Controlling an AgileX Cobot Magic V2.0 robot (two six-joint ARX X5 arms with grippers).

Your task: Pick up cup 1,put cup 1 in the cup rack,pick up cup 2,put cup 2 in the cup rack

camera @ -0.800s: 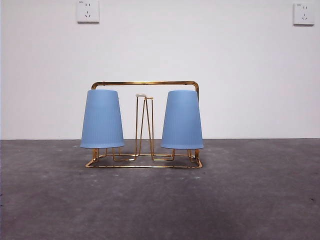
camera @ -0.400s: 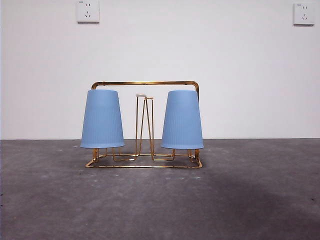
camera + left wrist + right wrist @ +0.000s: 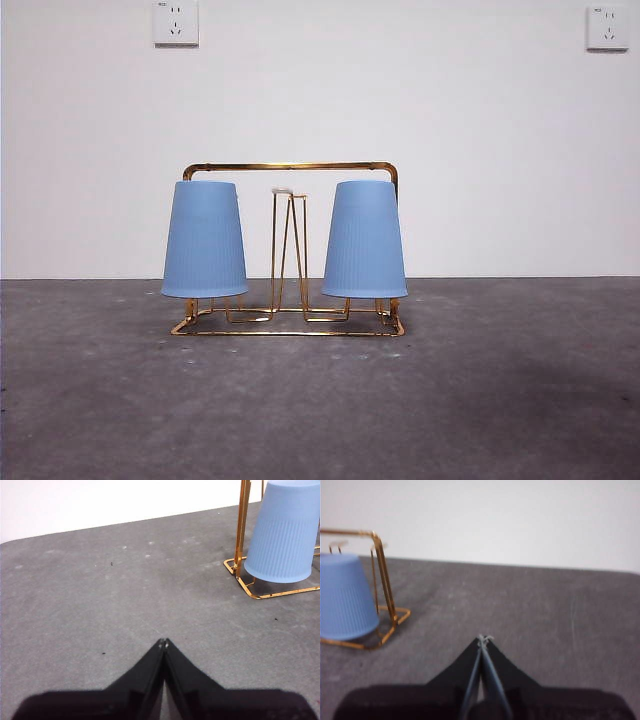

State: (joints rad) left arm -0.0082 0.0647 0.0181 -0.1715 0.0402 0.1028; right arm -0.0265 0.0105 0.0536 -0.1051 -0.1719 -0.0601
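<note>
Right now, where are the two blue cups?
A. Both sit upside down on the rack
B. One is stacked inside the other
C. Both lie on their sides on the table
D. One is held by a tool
A: the left cup and the right cup both sit mouth-down on the gold cup rack, one at each end.

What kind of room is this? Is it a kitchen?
Probably not a kitchen; it looks like a test bench. A bare white wall with power sockets, a plain grey table, and just a gold wire cup rack holding two upside-down blue ribbed plastic cups.
</note>
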